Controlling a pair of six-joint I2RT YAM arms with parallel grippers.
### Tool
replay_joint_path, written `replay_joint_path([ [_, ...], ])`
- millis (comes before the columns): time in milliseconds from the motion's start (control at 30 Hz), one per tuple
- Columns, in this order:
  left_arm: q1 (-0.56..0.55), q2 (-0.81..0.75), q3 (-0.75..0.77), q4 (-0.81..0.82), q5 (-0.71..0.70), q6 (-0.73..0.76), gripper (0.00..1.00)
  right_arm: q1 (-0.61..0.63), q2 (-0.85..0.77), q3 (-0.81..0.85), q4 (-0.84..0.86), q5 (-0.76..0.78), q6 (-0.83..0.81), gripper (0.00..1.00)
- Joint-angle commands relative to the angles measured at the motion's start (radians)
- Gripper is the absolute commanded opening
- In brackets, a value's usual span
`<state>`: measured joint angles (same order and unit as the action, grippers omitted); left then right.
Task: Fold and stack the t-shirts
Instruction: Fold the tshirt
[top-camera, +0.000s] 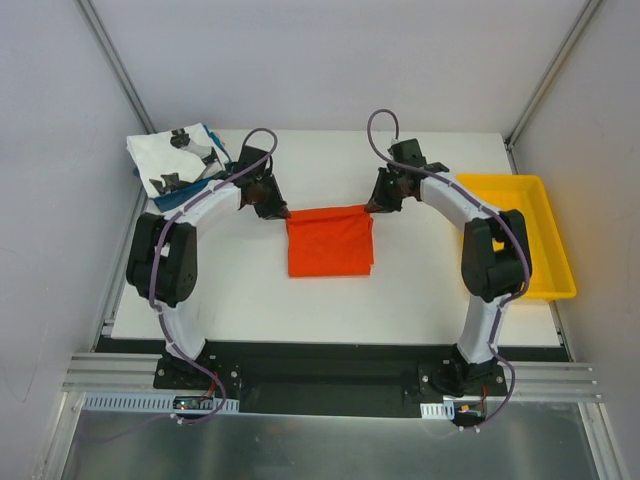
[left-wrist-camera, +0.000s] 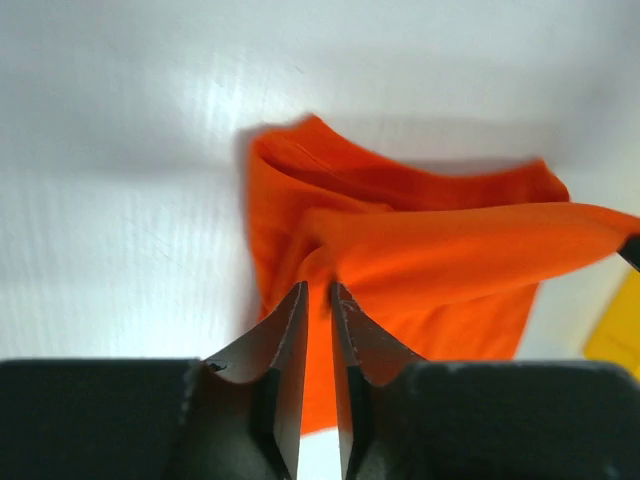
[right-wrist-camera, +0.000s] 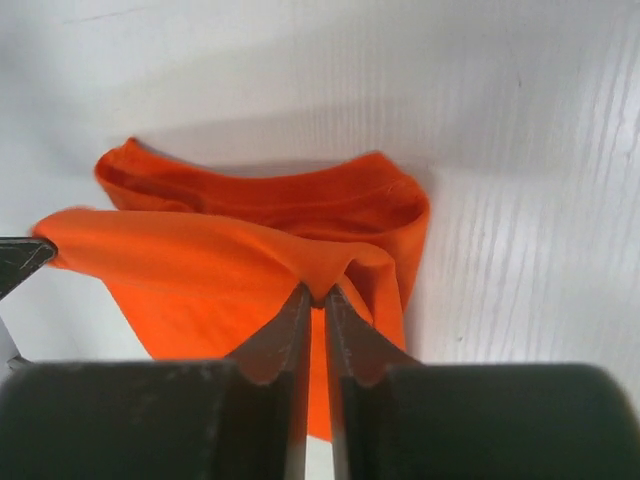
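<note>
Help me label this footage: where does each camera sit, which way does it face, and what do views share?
Top external: above and behind the robot, looking down at the table; left arm and right arm show, pinching the orange tee.
Left wrist: on the left arm, looking along the left gripper at clamped cloth; own fingers show.
Right wrist: likewise, along the right gripper.
Shared: the tee; each wrist view catches the other gripper's tip.

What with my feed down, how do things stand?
Shut on orange tee: left gripper, right gripper; its edge lifted. Far-left corner: other tees. Nothing in the way.
</note>
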<state>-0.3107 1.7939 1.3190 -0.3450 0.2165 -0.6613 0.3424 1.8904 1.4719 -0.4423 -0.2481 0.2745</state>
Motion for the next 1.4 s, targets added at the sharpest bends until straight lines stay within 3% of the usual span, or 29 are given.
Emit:
replay_joint_path([
  [0, 0.038, 0.096, 0.098, -0.034, -0.053, 0.043, 0.32, -0.036, 0.107, 0.12, 0.001, 0.015, 0.002, 0.18],
  [33, 0.039, 0.101, 0.109, -0.031, -0.048, 0.043, 0.39, -0.039, 0.119, 0.137, -0.006, 0.006, -0.003, 0.25],
  [67, 0.039, 0.101, 0.126, -0.031, -0.046, 0.046, 0.51, -0.039, 0.125, 0.166, -0.019, 0.001, -0.006, 0.52],
  [133, 0.039, 0.084, 0.135, -0.032, -0.049, 0.048, 0.85, -0.039, 0.113, 0.182, -0.039, -0.011, -0.026, 0.9],
  [167, 0.039, 0.05, 0.129, -0.032, -0.048, 0.048, 0.97, -0.039, 0.08, 0.171, -0.05, -0.011, -0.024, 0.97],
  [333, 0.029, -0.108, 0.048, -0.019, 0.003, 0.028, 0.99, -0.016, -0.097, 0.021, -0.032, 0.023, -0.038, 0.97],
  [567, -0.019, -0.197, -0.147, 0.014, 0.069, 0.0, 0.99, 0.073, -0.42, -0.293, 0.019, 0.039, -0.038, 0.97],
  [700, -0.019, -0.212, -0.204, 0.024, 0.073, 0.035, 0.99, 0.15, -0.658, -0.487, 0.037, 0.165, -0.044, 0.97],
  [867, -0.019, -0.116, -0.176, 0.029, 0.029, 0.089, 0.99, 0.204, -0.939, -0.703, 0.04, 0.308, -0.006, 0.97],
  [1000, -0.022, -0.018, -0.129, 0.029, 0.07, 0.114, 0.99, 0.205, -1.172, -0.806, 0.021, 0.404, 0.046, 0.97],
  [1200, -0.053, 0.082, -0.101, 0.031, 0.04, 0.103, 0.99, 0.205, -1.317, -0.841, -0.062, 0.498, 0.046, 0.97],
  [1367, -0.091, 0.147, -0.076, 0.032, -0.015, 0.092, 0.89, 0.205, -1.323, -0.84, -0.121, 0.541, 0.046, 0.97],
])
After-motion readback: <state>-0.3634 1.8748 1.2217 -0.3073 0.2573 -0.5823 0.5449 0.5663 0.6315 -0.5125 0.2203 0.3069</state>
